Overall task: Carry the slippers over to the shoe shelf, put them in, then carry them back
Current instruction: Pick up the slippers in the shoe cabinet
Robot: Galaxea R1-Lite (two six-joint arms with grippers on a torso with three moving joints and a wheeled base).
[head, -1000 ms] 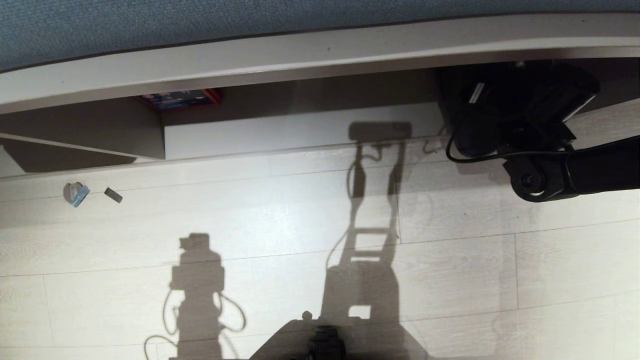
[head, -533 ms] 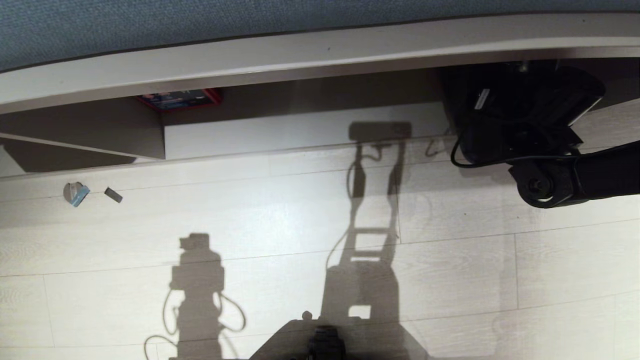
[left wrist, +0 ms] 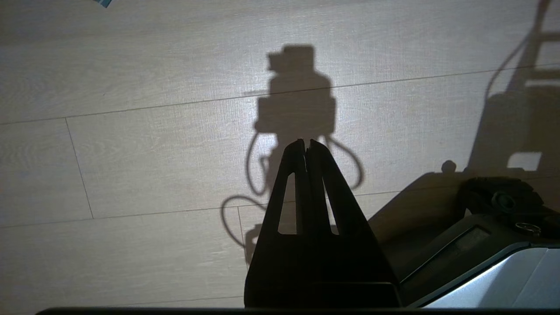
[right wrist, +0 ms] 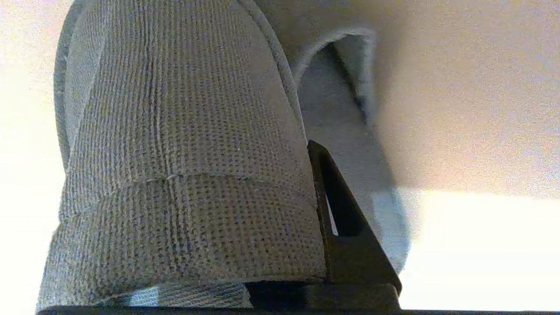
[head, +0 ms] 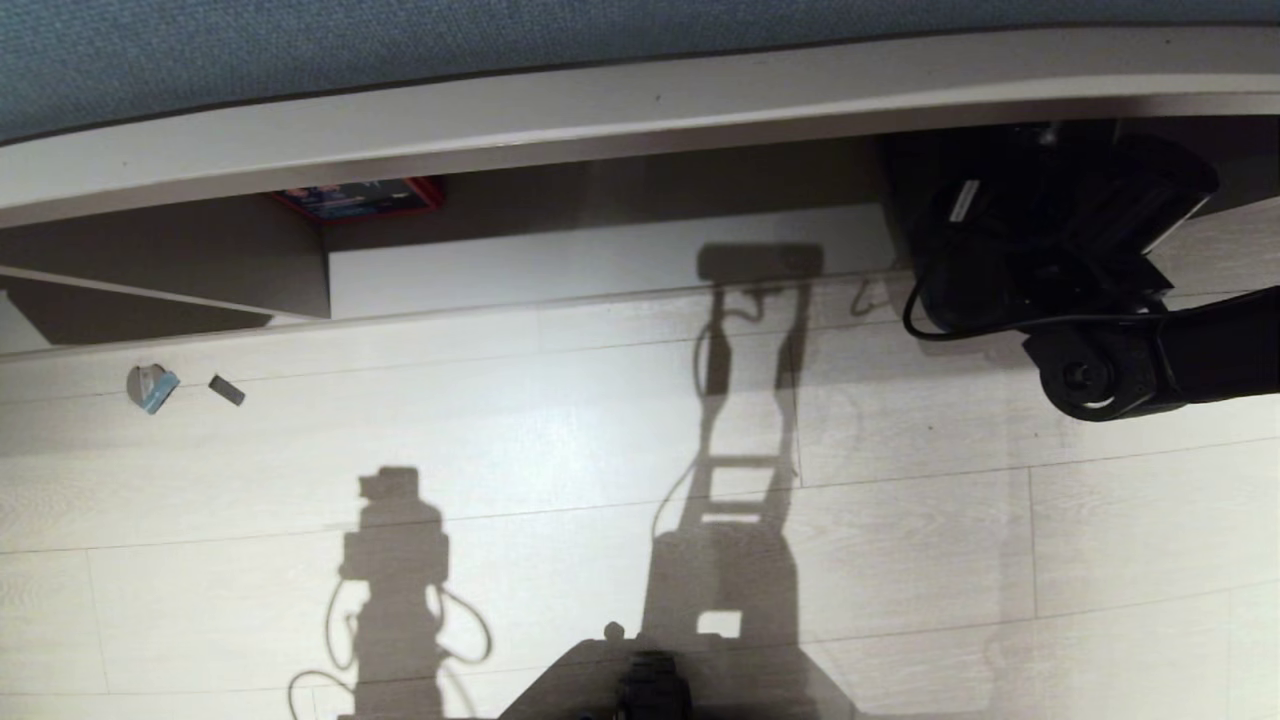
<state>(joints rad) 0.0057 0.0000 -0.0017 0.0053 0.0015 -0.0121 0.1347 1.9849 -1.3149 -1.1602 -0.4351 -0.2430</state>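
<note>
1. Since a second ago I see my right arm (head: 1180, 360) has slid a little toward 3 o'clock and slightly down in the head view; the floor and shelf have not shifted.
2. The slippers (right wrist: 188, 175) are pinched in my right gripper (right wrist: 306, 151), clamped tight on them. In the right wrist view the knit upper fills the frame at 9 o'clock, with one dark finger (right wrist: 345, 227) pressed along its side.
3. In the head view the slippers merge into the dark mass of the wrist at 2 o'clock, right at the mouth of the shoe shelf (head: 600, 190); I cannot separate them there.
4. Edges: the shelf's top board runs across 12 o'clock, the pale base board (head: 600, 265) lies beneath the opening, and the upright panel (head: 300, 260) stands at 10 o'clock with the red box (head: 365, 197) just beside it. The opening between panel and wrist is open room.
5. The slippers look grey, coarse-woven, with a stitched seam across and a lighter sole edge.
6. My left gripper (left wrist: 306, 146) hangs over the floor with its fingertips pressed together, holding nothing.
7. The floor (head: 500, 430) is pale wood-look plank, crossed by the robot's shadows. Two small scraps (head: 185, 387) lie at 9 o'clock, well apart from the arm.
</note>
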